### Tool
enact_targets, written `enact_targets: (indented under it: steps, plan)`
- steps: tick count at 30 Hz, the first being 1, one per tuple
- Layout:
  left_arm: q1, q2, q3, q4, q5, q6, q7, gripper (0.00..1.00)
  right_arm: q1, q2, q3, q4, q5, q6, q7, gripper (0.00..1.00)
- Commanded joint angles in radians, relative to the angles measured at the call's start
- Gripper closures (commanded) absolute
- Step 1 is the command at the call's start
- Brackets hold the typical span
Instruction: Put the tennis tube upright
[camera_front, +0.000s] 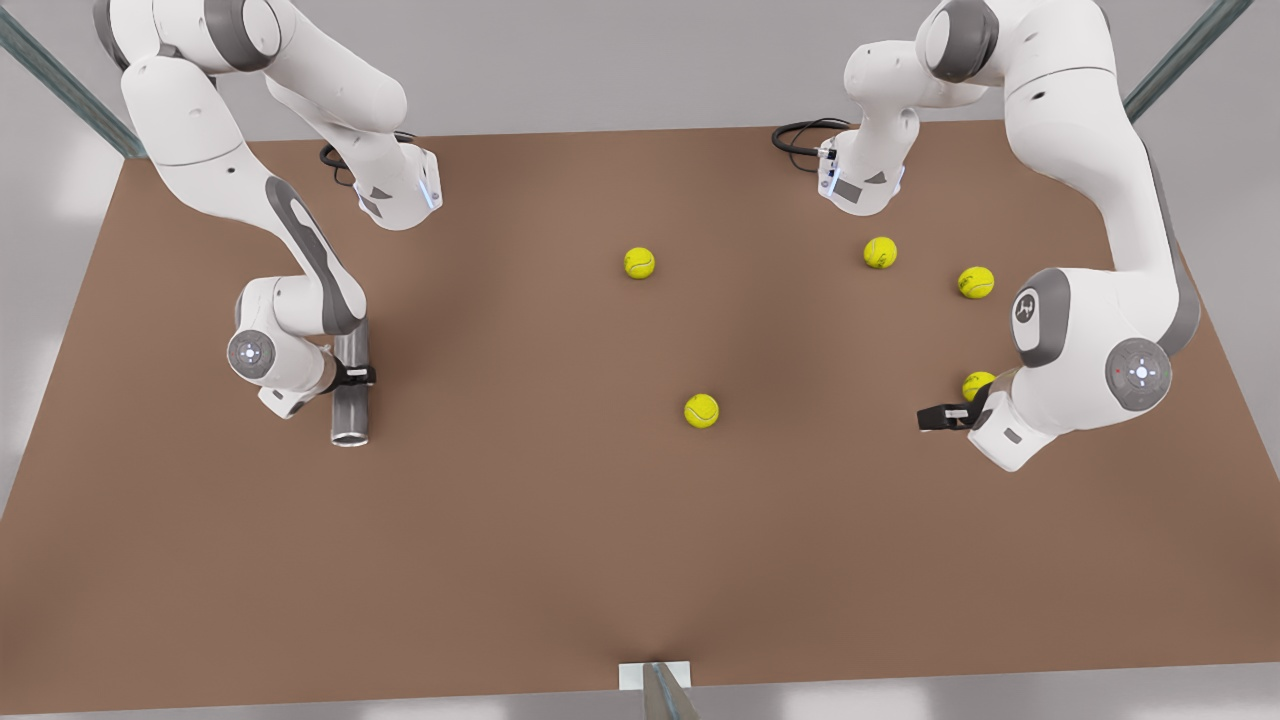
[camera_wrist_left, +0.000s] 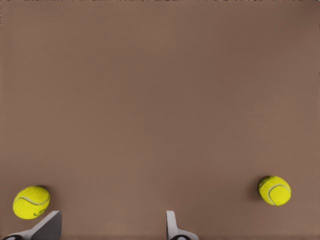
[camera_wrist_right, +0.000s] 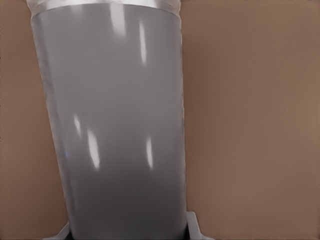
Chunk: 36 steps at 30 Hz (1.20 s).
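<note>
Tennis tube (camera_front: 351, 400) sits at the left of the front view, a plain grey metallic cylinder with a paler rim and an open mouth at the end nearer the lower edge of the frame; nothing can be made out inside it, and it carries no legible lettering. The right end effector (camera_front: 358, 376) is clamped around its middle, and the right wrist view has the tube (camera_wrist_right: 117, 125) between the fingers. The left end effector (camera_front: 935, 418) hovers at the front view's right with fingers (camera_wrist_left: 172, 226) apart, beside a tennis ball (camera_front: 977, 384) on the brown worktop (camera_front: 560, 520).
</note>
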Motion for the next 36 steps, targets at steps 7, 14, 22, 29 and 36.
enact_targets:
  steps: [7, 14, 22, 29, 36]
  plan:
    - [0.003, 0.0, 0.0, 0.002, -0.002, 0.0, 0.0, 0.0, -0.001, -0.062, 0.001, -0.001, -0.008, -0.039, -0.012, 0.31]
    - [0.003, 0.001, 0.0, 0.003, -0.005, 0.002, 0.0, 0.0, 0.012, -0.107, 0.037, 0.042, -0.01, 0.033, -0.032, 0.31]
    - [0.003, 0.001, 0.002, 0.003, -0.003, 0.002, 0.0, 0.0, 0.152, -0.061, 0.083, 0.188, -0.005, 0.086, -0.036, 0.31]
    - [0.011, 0.026, 0.003, 0.006, -0.003, 0.005, 0.002, 0.0, 0.436, 0.046, 0.067, 0.341, -0.002, 0.123, -0.109, 0.31]
    - [0.011, 0.032, 0.003, 0.008, -0.003, 0.035, 0.002, 0.0, 0.83, 0.249, -0.045, 0.706, -0.011, 0.042, -0.132, 0.31]
